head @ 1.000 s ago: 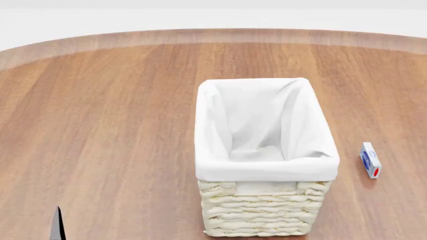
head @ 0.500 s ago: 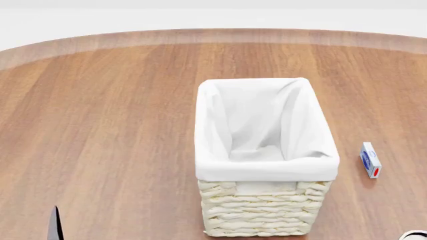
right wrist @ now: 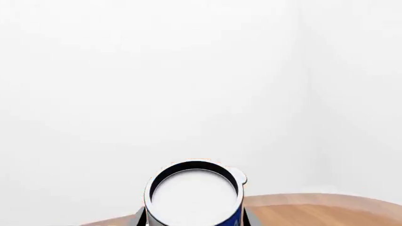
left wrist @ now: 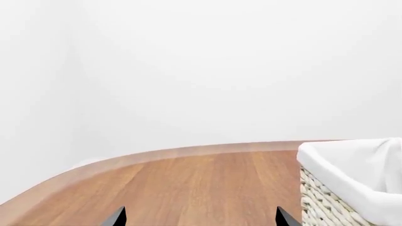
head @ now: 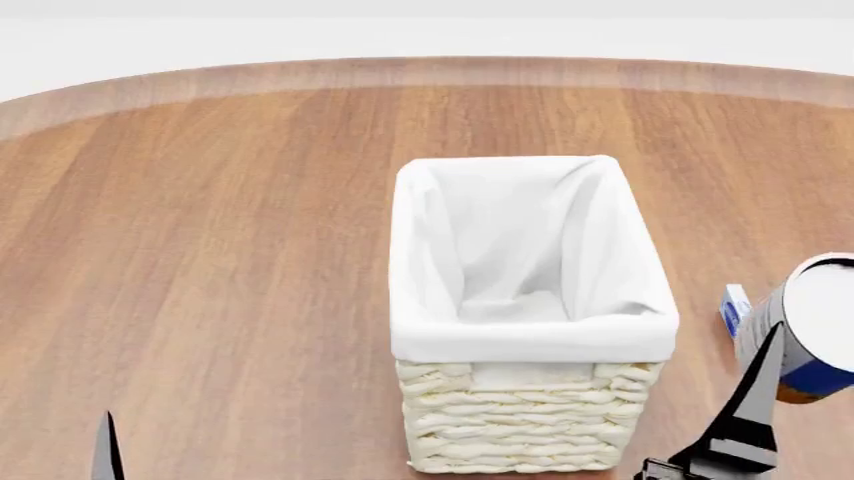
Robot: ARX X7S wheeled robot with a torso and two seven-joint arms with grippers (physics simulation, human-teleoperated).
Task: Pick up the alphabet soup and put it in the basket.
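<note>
In the left wrist view, only two dark fingertips [left wrist: 119,216] of the left gripper [left wrist: 199,217] are seen, spread well apart with nothing between them; the gripper is released. The basket [left wrist: 326,200] stands just beside it on the wooden table [left wrist: 188,183].

In the head view, the alphabet soup [head: 817,325] is held raised beside the basket [head: 527,335], outside its rim, in front of a small blue-and-white box [head: 734,308]. One dark finger of the right gripper [head: 787,385] lies against the can's side. The can could be knocked against the basket's rim if it is carried across too low.

In the right wrist view, the alphabet soup [right wrist: 193,195] is clasped between the right gripper's [right wrist: 193,217] fingers, its white top facing the camera. Only the finger edges are seen, so the depth of the hold cannot be judged; a shallow hold could let the can slip.
</note>
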